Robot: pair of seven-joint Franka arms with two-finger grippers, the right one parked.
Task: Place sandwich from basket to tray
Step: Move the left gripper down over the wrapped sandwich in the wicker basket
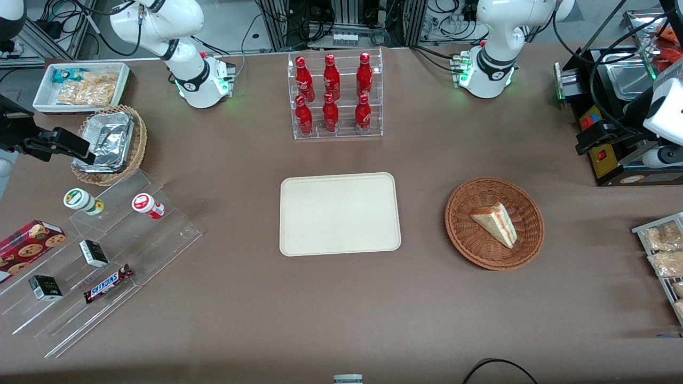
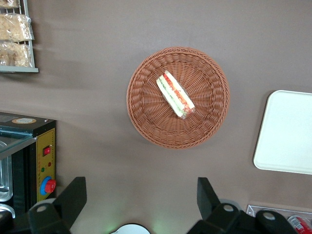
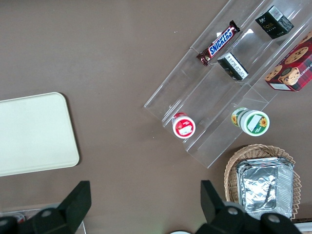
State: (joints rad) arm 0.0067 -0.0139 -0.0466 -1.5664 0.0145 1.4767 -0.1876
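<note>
One sandwich (image 1: 495, 223) for you to track: wedge lies on its side in the reddish-brown basket (image 1: 463, 230), roughly centred, cut edge w/ red-orange + green layers showing in the left wrist view (image 2: 175, 94). Basket (image 2: 146, 117) sits on the brown table (image 1: 341, 314) toward the working arm's end, well apart from the cream tray (image 1: 299, 240), which is bare and mid-table, nearer the front cam than the clear rack of red bottles (image 1: 335, 96). Left gripper (image 2: 141, 204) hangs high over the table beside the basket, not touching anything; fingers (image 2: 72, 199) spread wide, nothing between them, so it's released. Tray rim also shows in the wrist view (image 2: 265, 146), clear of the basket. Black machine w/ yellow panel and red button (image 2: 43, 168) is near the gripper, at the working arm's end. Toward the parked arm's end you've got a tan wicker basket w/ foil container (image 1: 109, 144), white bin of snack packets (image 1: 80, 85), and a clear stepped stand (image 1: 101, 266) w/ Snickers bar (image 1: 108, 283), cookie box (image 1: 29, 242), small cartons, two jars. Wire rack of packets (image 1: 661, 250) at the table edge by the working arm.
</note>
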